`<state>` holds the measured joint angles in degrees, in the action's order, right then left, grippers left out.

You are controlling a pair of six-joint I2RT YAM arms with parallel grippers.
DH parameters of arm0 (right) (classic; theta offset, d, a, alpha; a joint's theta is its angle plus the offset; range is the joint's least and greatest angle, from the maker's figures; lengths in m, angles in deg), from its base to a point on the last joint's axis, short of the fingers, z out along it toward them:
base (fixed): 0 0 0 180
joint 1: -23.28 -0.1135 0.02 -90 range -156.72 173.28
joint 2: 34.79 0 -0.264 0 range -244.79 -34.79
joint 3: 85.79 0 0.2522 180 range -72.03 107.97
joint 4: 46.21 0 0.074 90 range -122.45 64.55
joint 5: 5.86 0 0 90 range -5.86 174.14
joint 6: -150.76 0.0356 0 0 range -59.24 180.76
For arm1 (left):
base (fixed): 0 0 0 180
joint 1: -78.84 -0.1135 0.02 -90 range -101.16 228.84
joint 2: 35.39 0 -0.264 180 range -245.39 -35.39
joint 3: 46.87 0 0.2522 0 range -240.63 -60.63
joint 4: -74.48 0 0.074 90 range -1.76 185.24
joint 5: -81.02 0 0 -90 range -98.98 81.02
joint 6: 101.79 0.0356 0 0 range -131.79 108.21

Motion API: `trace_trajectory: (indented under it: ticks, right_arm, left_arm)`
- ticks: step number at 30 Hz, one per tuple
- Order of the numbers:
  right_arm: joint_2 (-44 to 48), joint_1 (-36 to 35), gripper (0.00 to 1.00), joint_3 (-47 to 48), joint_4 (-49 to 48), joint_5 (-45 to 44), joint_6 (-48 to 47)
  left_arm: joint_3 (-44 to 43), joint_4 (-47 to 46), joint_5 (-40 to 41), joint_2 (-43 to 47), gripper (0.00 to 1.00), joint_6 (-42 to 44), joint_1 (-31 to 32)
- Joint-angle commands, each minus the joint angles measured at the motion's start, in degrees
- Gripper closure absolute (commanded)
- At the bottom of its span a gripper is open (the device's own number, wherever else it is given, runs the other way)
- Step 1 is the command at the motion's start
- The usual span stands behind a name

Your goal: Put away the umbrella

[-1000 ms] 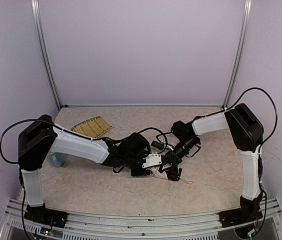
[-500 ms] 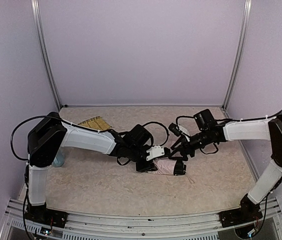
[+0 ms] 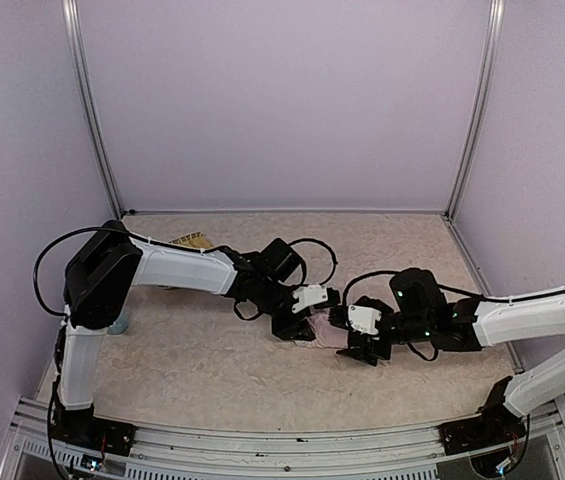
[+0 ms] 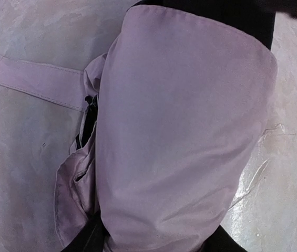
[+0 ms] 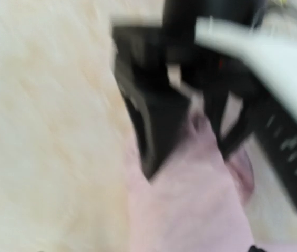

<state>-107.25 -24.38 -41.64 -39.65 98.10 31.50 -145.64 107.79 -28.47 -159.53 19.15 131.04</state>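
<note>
Left wrist view is filled by the umbrella (image 4: 180,131), its pale pink fabric bunched into a loose roll with the closure strap (image 4: 32,79) lying flat on the bench (image 4: 11,184). From above, the umbrella (image 3: 324,330) lies mid-bench between the two arms. Dark tips flank the roll at the bottom edge of the left wrist view, so I judge the left claw (image 3: 300,322) clamped on the umbrella. The right claw (image 3: 360,342) sits at the roll's right end; its own view is smeared by motion, and I cannot tell whether it is apart or together.

A second ago the right arm reached in to mid-bench with its elbow high; now it stretches low across the bench. The left arm hides most of the woven bamboo tray (image 3: 190,240). Both arms now meet at the bundle, probably to wrap the fabric tight.
</note>
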Motion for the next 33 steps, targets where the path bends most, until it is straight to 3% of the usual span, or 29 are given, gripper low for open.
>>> trace_trajectory:
  ticks: [1, 9, 17, 20, 22, 23, 24, 25, 30, 33]
  right_arm:
    - [-7.3, -2.0, 0.19, 4.4, 1.0, -14.8, -6.6]
    - [-18.5, -4.0, 0.22, 9.5, 2.6, -19.6, -12.2]
    - [-26.5, -4.5, 0.45, 12.1, 10.0, -25.1, -11.3]
    - [-28.0, -4.5, 0.64, 12.8, 13.0, -25.9, -10.8]
    - [-28.3, -4.5, 0.71, 13.7, 15.1, -25.5, -10.0]
    - [-28.2, -4.4, 0.75, 13.9, 15.9, -24.8, -9.7]
    - [-28.1, -4.4, 0.77, 14.0, 16.4, -24.0, -9.6]
    - [-28.0, -4.5, 0.78, 14.0, 17.0, -23.3, -9.6]
    - [-28.3, -4.3, 0.81, 14.6, 20.2, -21.2, -8.6]
    - [-28.3, -3.9, 0.81, 15.9, 23.0, -18.2, -7.6]
  left_arm:
    - [3.7, 18.8, -0.2, -8.1, 0.49, 0.0, 0.6]
    - [3.0, 20.1, -1.6, -8.1, 0.49, 0.5, 0.5]
    - [3.7, 18.8, -3.3, -5.7, 0.46, 1.1, -0.6]
    - [4.3, 17.7, -3.9, -3.8, 0.46, 1.6, -0.8]
    - [4.7, 16.3, -3.6, -2.3, 0.36, 1.1, -1.0]
    - [5.3, 14.7, -3.1, -1.2, 0.27, 0.3, -1.3]
    - [6.1, 12.7, -2.3, 0.4, 0.08, -0.7, -1.7]
    - [7.2, 10.4, -1.8, 1.9, 0.02, -1.6, -2.2]
    - [13.6, -1.5, 3.9, 12.9, 0.01, -7.8, -6.5]
    - [19.0, -10.2, 2.7, 21.9, 0.01, -10.9, -9.8]
